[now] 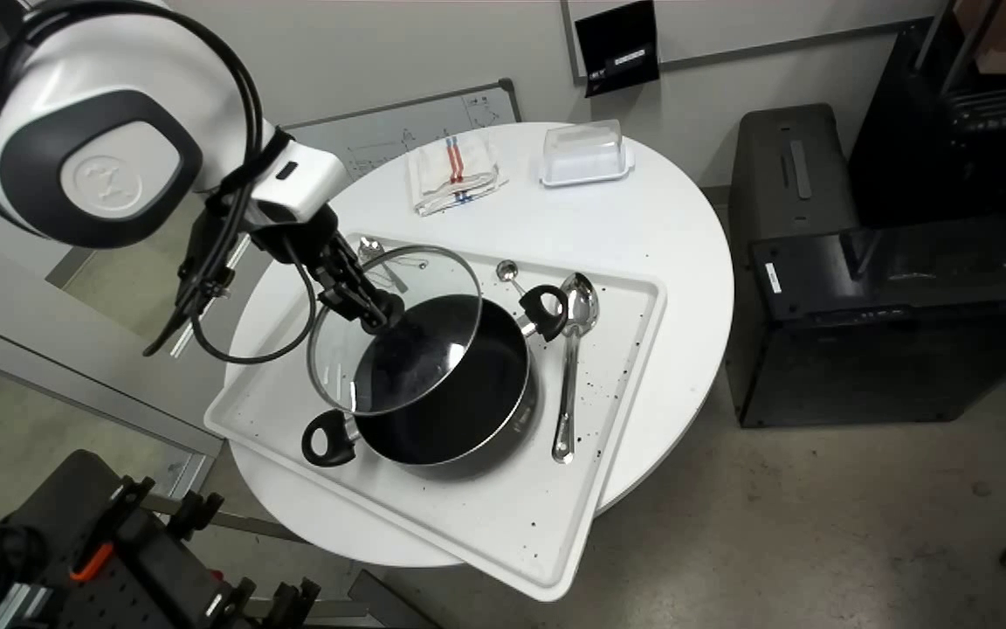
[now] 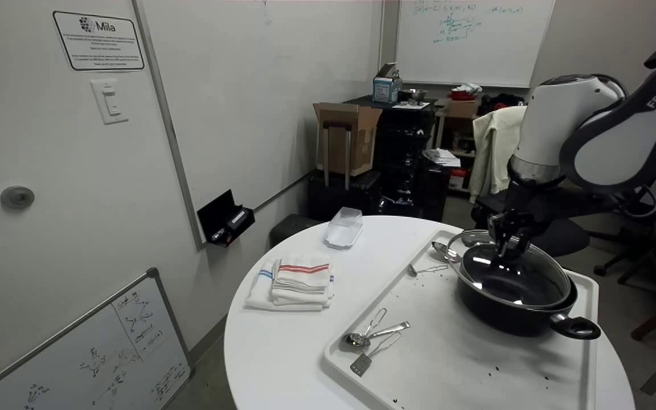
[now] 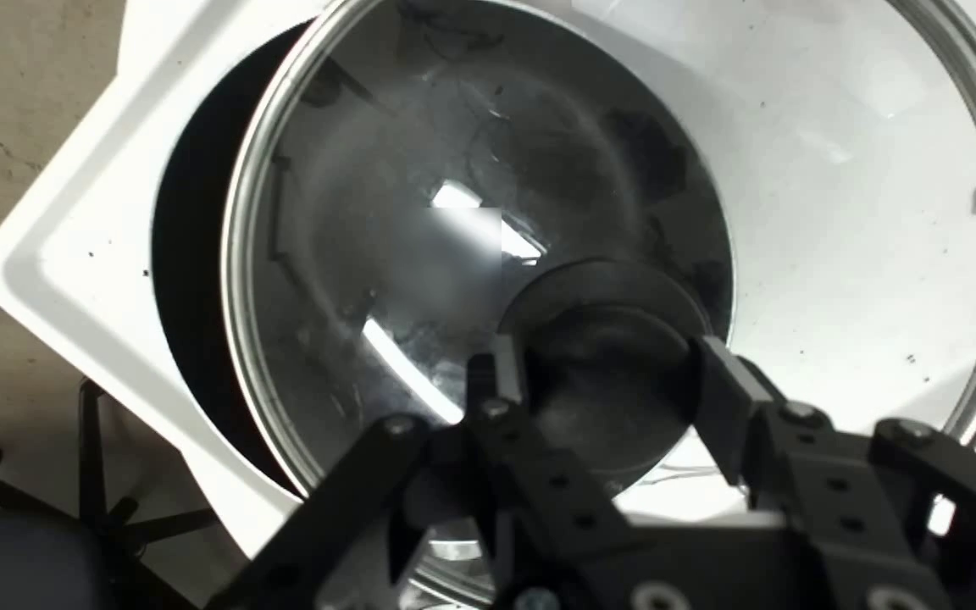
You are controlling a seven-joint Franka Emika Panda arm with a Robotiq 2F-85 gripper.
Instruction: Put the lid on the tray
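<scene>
Robot arm [image 1: 119, 114] hanging at left in an exterior view, gripper [image 1: 376, 316] clasping the dark knob [image 3: 611, 373] between its fingers [image 3: 732, 381], glass lid [image 1: 433, 345] partly covering the black pan [image 1: 481, 419], pan sitting on the white tray [image 1: 485, 528], metal spoon [image 1: 568, 376] lying farther right.

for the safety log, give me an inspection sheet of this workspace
Surface: round white table; the tray overhangs its edge and carries dark specks.
Job's things: lid held off-centre over the black pan, not yet on the tray.
Clutter: large spoon and small utensils on the tray; folded towels and covered dish on the table.
Grippers: the gripper is closed on the lid's knob.
Cables: black cables along the arm, one hanging loop.
Surroundings: dark cases and whiteboard near the table.
</scene>
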